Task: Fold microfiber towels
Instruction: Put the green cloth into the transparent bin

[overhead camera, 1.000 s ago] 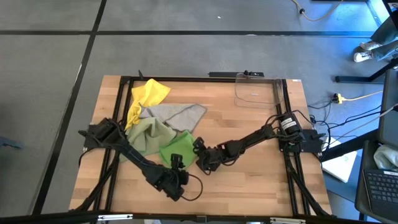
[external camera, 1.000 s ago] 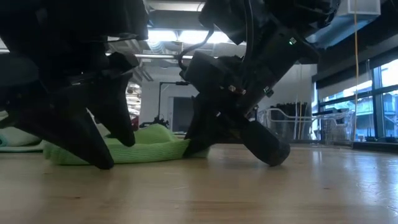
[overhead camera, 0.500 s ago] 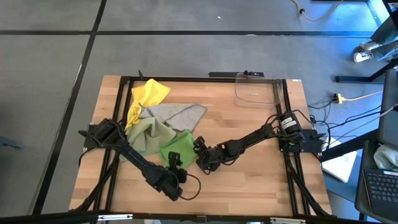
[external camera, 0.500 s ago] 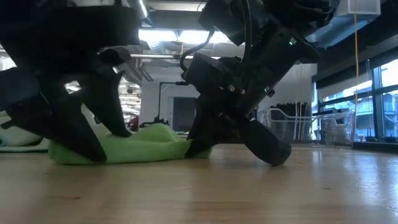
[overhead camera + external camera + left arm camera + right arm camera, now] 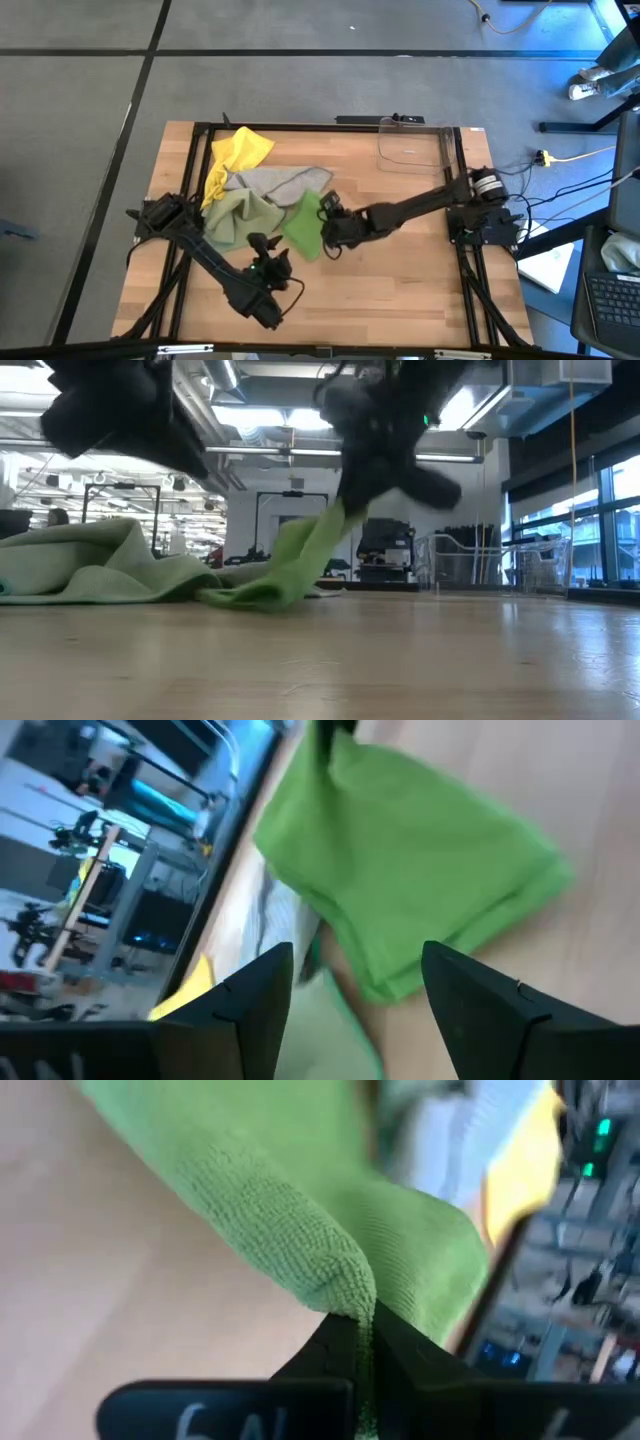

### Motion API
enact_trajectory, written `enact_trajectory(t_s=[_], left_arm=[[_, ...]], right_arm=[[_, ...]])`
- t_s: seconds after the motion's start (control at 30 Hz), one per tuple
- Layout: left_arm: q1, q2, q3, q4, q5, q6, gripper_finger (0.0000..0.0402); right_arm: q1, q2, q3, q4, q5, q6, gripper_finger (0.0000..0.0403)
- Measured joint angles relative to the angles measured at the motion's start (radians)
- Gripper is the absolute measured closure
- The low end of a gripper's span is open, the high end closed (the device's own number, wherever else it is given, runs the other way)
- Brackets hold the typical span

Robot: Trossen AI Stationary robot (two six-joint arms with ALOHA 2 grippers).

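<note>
Pinching the bright green towel (image 5: 302,224), the right gripper (image 5: 325,214) (left gripper (image 5: 266,252) spread) is clear of the olive towel (image 5: 238,215).

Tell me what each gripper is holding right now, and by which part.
The right gripper is shut on an edge of the bright green towel, lifting that edge off the table. The left gripper is open and holds nothing, just short of the towel.
</note>
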Motion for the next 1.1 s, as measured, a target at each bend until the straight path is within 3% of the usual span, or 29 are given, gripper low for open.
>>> enact_trajectory(t_s=[0.27,0.6,0.9,1.1], left_arm=[[-0.017,0.000,-0.006,0.024,-0.108,-0.208,0.0185],[-0.059,-0.001,-0.065,0.082,-0.094,-0.237,0.0185],[-0.103,-0.001,-0.236,0.112,-0.086,-0.471,0.0185],[-0.113,-0.001,-0.271,0.122,-0.093,-0.533,0.0185]], right_arm=[[-0.124,-0.076,0.198,-0.408,0.005,0.124,0.0394],[-0.346,-0.124,0.413,-0.700,0.055,0.106,0.0394],[-0.641,-0.124,0.484,-0.766,0.055,0.092,0.0392],[-0.793,-0.124,0.485,-0.757,0.057,0.031,0.0392]])
